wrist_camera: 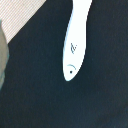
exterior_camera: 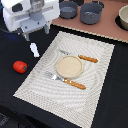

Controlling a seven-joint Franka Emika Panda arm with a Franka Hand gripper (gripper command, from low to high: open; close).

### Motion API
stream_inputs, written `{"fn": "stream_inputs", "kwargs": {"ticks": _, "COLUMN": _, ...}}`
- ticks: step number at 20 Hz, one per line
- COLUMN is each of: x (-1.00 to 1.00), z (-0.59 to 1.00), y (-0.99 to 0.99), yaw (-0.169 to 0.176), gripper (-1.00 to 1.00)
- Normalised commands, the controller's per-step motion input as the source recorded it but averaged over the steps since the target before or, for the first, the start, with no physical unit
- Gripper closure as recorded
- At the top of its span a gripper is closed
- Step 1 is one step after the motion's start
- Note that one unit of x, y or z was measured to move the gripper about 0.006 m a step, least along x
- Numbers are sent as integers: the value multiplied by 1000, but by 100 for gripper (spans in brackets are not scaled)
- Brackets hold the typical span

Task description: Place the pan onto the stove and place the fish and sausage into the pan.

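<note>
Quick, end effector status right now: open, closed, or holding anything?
End effector: cannot be told open or closed; its fingers are not clearly visible. It hangs above the fish, which lies on the dark table, not held.

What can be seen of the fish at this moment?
The fish is a small white elongated piece that looks like smooth plastic, with a rounded head end bearing a dark eye dot and faint line markings, and narrowing toward the other end. It lies flat on the black table, untouched, just off the striped placemat at the exterior view's left. The gripper hangs above it, and the red tomato lies apart nearby.
</note>
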Motion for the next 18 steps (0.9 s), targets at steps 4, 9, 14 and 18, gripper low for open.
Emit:
{"fn": "stream_inputs", "kwargs": {"ticks": 4, "x": -205, "z": -586, "y": 1, "yaw": -35, "gripper": -100}}
{"fn": "stream_inputs", "kwargs": {"ticks": 9, "x": -336, "z": -486, "y": 1, "yaw": -17, "gripper": -100}}
{"fn": "stream_inputs", "kwargs": {"ticks": 14, "x": -522, "z": -377, "y": 113, "yaw": -12, "gripper": -100}}
{"fn": "stream_inputs", "kwargs": {"ticks": 18, "x": -484, "z": -349, "y": 211, "yaw": -10, "gripper": -100}}
